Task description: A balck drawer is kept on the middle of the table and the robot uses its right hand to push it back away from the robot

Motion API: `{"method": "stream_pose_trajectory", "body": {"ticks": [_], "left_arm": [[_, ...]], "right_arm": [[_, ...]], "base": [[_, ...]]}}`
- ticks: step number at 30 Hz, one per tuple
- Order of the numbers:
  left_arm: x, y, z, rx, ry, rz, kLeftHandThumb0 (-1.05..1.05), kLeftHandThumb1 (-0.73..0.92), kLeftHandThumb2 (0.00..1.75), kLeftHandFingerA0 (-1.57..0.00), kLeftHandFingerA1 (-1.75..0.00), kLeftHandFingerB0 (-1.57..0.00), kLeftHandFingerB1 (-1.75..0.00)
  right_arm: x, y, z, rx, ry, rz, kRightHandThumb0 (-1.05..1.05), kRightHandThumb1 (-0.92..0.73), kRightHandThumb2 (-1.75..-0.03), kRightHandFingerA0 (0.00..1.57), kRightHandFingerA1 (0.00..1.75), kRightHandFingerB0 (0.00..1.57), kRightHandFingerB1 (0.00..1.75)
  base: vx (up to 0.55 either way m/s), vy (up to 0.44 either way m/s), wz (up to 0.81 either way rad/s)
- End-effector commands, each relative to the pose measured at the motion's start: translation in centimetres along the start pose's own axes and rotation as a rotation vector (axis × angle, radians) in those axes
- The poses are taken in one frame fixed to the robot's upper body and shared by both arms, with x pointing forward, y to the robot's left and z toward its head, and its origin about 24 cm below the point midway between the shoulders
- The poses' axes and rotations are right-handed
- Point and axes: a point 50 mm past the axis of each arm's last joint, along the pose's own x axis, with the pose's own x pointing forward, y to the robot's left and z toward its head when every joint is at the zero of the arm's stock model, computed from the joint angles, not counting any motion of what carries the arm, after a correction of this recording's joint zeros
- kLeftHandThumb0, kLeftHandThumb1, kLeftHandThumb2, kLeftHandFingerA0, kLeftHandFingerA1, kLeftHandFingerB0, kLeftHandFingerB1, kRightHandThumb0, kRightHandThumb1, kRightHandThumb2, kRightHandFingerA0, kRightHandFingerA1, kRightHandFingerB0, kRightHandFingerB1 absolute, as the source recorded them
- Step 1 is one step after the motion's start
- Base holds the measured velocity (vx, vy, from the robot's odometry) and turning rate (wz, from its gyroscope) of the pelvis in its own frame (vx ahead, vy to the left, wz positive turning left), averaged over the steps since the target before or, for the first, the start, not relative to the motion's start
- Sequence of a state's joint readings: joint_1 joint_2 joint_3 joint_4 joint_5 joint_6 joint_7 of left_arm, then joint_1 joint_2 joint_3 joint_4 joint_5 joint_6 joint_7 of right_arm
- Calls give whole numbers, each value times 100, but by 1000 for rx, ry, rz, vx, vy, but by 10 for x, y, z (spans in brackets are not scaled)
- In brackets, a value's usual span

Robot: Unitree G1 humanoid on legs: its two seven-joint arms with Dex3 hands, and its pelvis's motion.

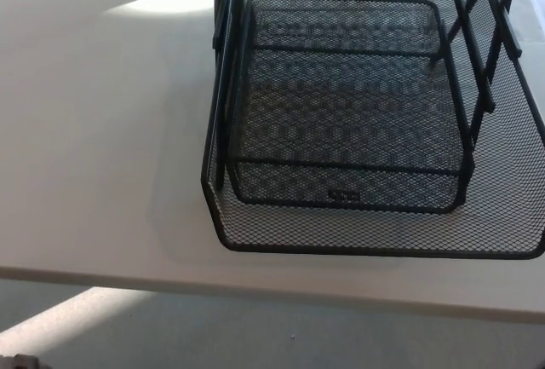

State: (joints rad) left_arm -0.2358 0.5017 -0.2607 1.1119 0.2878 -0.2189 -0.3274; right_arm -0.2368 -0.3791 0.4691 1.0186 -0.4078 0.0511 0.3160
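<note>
Nearest the camera runs the white table's (102,173) front edge, with grey floor (281,335) below it. Just behind that edge sits the black mesh drawer (341,113), right of the middle, its far end cut off at the top. Neither hand shows, so finger state cannot be told.

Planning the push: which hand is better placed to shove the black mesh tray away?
Right, probably: the black wire-mesh drawer tray sits toward the right of the white table. Neither hand is in view.
</note>
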Motion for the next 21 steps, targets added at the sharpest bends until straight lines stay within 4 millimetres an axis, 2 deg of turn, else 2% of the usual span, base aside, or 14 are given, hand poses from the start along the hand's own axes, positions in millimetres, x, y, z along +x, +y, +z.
{"method": "stream_pose_trajectory", "body": {"ticks": [1, 2, 3, 8, 10, 11, 13, 14, 15, 16, 17, 18, 20, 21], "left_arm": [[-5, 3, -5, 79, -11, -78, -62, 63, 90, -46, -53, -28, -45], [-5, 3, -5, 78, -10, -79, -62, 63, 90, -46, -53, -28, -45], [-5, 3, -5, 78, -9, -79, -56, 75, 63, -52, -39, -34, -33], [-5, 3, -5, 62, -20, -82, -56, 74, 62, -50, -39, -33, -33], [-4, 3, -4, 69, -18, -84, -56, 75, 63, -50, -39, -33, -33], [-4, 3, -4, 70, -19, -85, -56, 75, 63, -50, -39, -34, -33], [-4, 3, -3, 74, -21, -84, -56, 75, 63, -51, -39, -35, -33], [-4, 3, -3, 79, -21, -84, -56, 75, 63, -53, -39, -36, -33], [-4, 3, -3, 86, -20, -84, -56, 75, 63, -53, -39, -36, -33], [-4, 4, -3, 82, -21, -84, -56, 75, 63, -52, -39, -35, -33], [-4, 4, -3, 76, -21, -85, -56, 75, 63, -52, -39, -35, -33], [-4, 4, -3, 72, -20, -84, -56, 75, 63, -52, -39, -35, -33], [-4, 5, -4, 68, -19, -82, -56, 75, 63, -52, -39, -35, -33], [-5, 5, -4, 62, -20, -82, -55, 74, 63, -51, -39, -35, -33]], "right_arm": [[-3, -1, -13, -59, 61, 72, -47, -77, -64, 62, 45, 49, 39], [-3, -1, -13, -63, 60, 72, -47, -77, -64, 62, 45, 49, 39], [-3, -1, -12, -62, 59, 72, -47, -77, -64, 62, 45, 49, 39], [-3, -1, -12, -92, 59, 68, -47, -78, -64, 63, 44, 50, 39], [-4, -1, -12, -91, 51, 58, -48, -78, -64, 62, 44, 45, 37], [-5, -1, -12, -92, 48, 56, -52, -64, -93, 53, 57, 38, 50], [-9, 1, -13, -103, 16, 42, -55, -65, -92, 50, 56, 34, 48], [-12, 3, -13, -108, -3, 32, -50, -78, -63, 55, 42, 36, 34], [-15, 5, -13, -113, -22, 21, -50, -78, -63, 55, 42, 36, 34], [-20, 7, -12, -141, -52, 8, -49, -79, -64, 58, 57, 34, 34], [-26, 10, -12, -174, -87, -4, -49, -79, -64, 58, 57, 34, 34], [-31, 12, -11, -194, -103, -9, -50, -80, -64, 51, 45, 33, 34], [-35, 13, -9, -214, -117, -12, -50, -80, -64, 51, 45, 33, 34], [-48, 18, -7, -201, -171, -14, -50, -77, -63, 46, 42, 35, 34]], "base": [[0, 0, 0], [0, 0, 0], [0, 0, 0], [0, 0, 0], [0, 0, 0], [0, 0, 0], [0, 0, 0], [0, 0, 0], [0, 0, 0], [0, 0, 0], [0, 0, 0], [0, 0, 0], [0, 0, 0], [0, 0, 0]]}}
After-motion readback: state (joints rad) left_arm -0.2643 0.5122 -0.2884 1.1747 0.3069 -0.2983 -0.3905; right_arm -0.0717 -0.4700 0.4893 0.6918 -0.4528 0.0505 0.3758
